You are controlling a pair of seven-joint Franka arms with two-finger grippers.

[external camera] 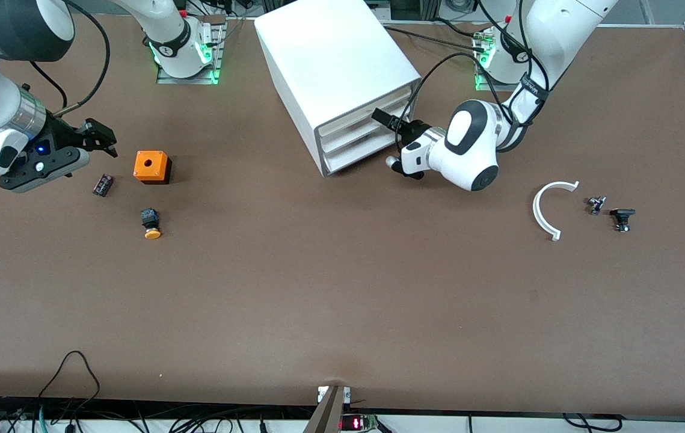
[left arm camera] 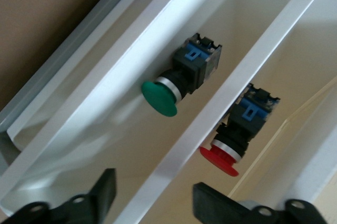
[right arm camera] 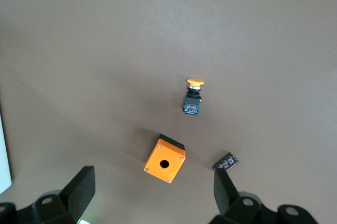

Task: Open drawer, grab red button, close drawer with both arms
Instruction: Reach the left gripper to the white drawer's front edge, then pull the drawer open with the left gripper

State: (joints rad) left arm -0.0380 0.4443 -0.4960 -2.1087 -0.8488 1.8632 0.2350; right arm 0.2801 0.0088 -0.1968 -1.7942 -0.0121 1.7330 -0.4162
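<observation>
The white drawer cabinet stands at the table's back middle, its three drawer fronts facing the left arm's end. My left gripper is open right at those fronts. In the left wrist view the red-capped button lies on its side inside one drawer, and a green-capped button lies in the drawer beside it. A white drawer edge runs between the open fingers of my left gripper. The red button is hidden in the front view. My right gripper is open and empty above the table beside the orange cube.
An orange-yellow capped button and a small black part lie near the orange cube; all three show in the right wrist view, the cube between the fingers. A white curved piece and two small dark parts lie toward the left arm's end.
</observation>
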